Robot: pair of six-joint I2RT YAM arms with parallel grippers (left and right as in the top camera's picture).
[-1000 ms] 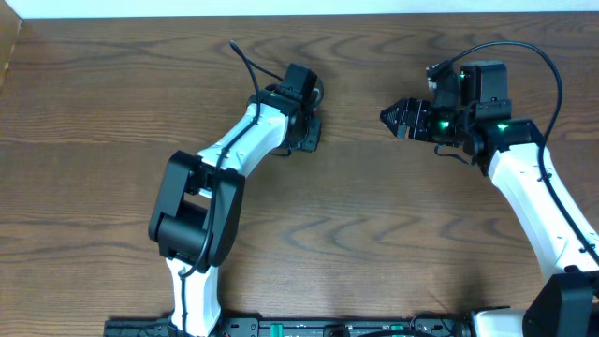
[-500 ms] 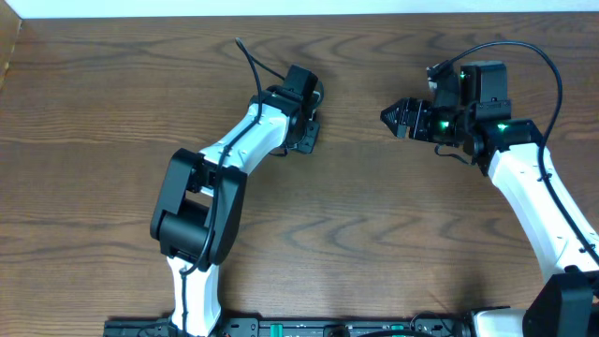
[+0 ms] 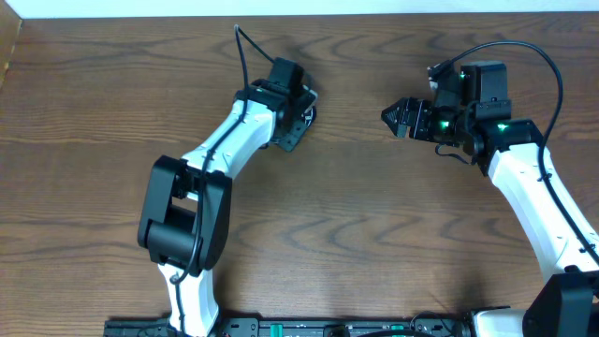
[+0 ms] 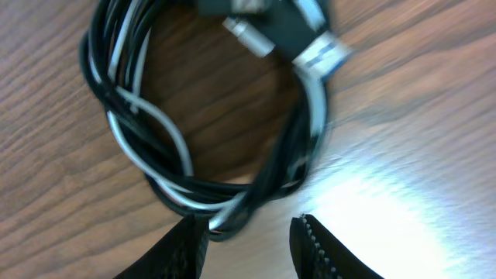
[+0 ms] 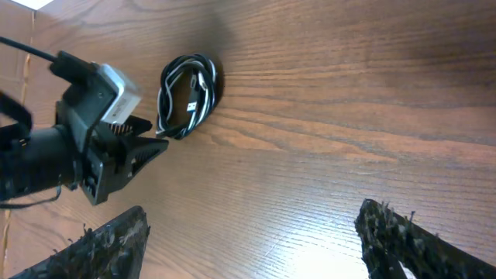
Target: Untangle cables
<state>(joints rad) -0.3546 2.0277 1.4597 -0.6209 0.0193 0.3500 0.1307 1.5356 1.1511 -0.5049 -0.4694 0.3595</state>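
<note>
Overhead, the wooden table [image 3: 374, 234] carries the left arm [image 3: 225, 150], reaching toward its far middle, and the right arm [image 3: 524, 187], parked well aside with the right gripper [image 5: 254, 211] spread wide and empty. The left gripper [image 4: 248, 225] stands part open with nothing between its jaws, tips just at the near rim of the coil [image 5: 190, 93]. There the black cable [image 4: 97, 85] and white cable [image 4: 159, 128] lie wound together, plugs [image 4: 314, 54] across the top, so all the untangling remains. Against a second ago the left arm has swung leftward and its jaws have eased apart, while the right arm has not moved.
</note>
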